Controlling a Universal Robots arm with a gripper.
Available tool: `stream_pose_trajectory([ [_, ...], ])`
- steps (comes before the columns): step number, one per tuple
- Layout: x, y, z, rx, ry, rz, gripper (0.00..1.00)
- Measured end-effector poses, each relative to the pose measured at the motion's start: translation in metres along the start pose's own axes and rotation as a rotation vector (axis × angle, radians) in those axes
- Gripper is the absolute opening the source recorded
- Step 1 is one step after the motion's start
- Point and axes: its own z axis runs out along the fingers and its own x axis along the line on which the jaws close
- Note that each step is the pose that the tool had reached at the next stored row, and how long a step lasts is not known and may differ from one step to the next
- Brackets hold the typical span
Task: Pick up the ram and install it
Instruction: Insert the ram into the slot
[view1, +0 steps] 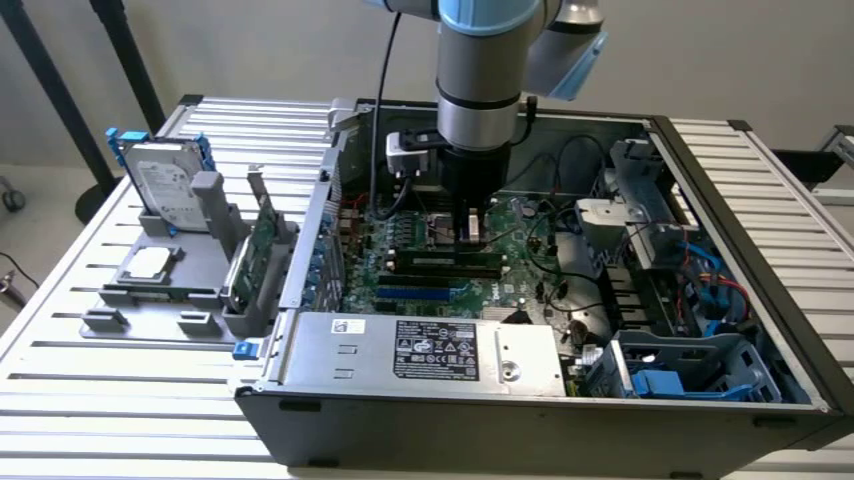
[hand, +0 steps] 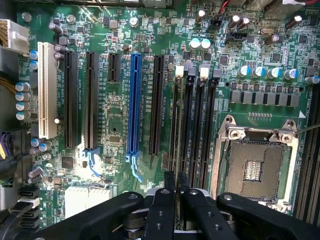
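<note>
**Ram held edge-on above the memory slots: misalignment is the main risk**

A thin, greenish board seen edge-on, which I take to be the ram (hand: 177, 210), sits pinched between the gripper's (view1: 470, 228) fingers. The fingers are drawn almost together, with only the board's thickness between them. It hangs low inside the open computer case (view1: 747, 250), over the motherboard (hand: 120, 130).

In the exterior view, the black memory slots (hand: 192, 120) lie at about 6 o'clock from the ram, close by. I cannot tell whether the ram touches them. The slots' white latches (hand: 180, 71) appear to sit at both ends.

- If the ram comes down skewed or between two slots, pressing could bend it or scrape the board.
- A closed latch would block seating.
- The open CPU socket (hand: 255, 170) just beside the slots is vulnerable to a stray finger.
- Loose cables (view1: 574, 160) at 2 o'clock could snag the wrist.
- The power supply (view1: 427, 350) at 6 o'clock and the expansion card (view1: 254, 260) at 9 o'clock lie well apart.
</note>
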Motion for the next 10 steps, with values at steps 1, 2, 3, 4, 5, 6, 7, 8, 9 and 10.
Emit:
stream_pose_trajectory([
  [1,0.0000,0.0000,0.0001,0.0002,0.0000,0.000,0.14],
  [2,0.0000,0.0000,0.0001,0.0003,0.0000,0.000,0.14],
  [3,0.0000,0.0001,0.0001,0.0004,-0.0001,0.000,0.14],
  [4,0.0000,0.0004,0.0002,0.0004,-0.0001,0.000,0.14],
  [5,-0.0001,0.0006,0.0002,0.0005,-0.0002,0.000,0.14],
  [6,-0.0001,0.0008,0.0002,0.0004,-0.0001,0.000,0.14],
  [7,-0.0001,0.0010,0.0002,0.0004,-0.0002,0.000,0.14],
  [8,-0.0001,0.0011,0.0002,0.0005,-0.0002,0.000,0.14],
  [9,-0.0001,0.0011,0.0002,0.0004,-0.0001,0.000,0.14],
  [10,0.0000,0.0012,0.0003,0.0003,0.0001,0.000,0.14],
])
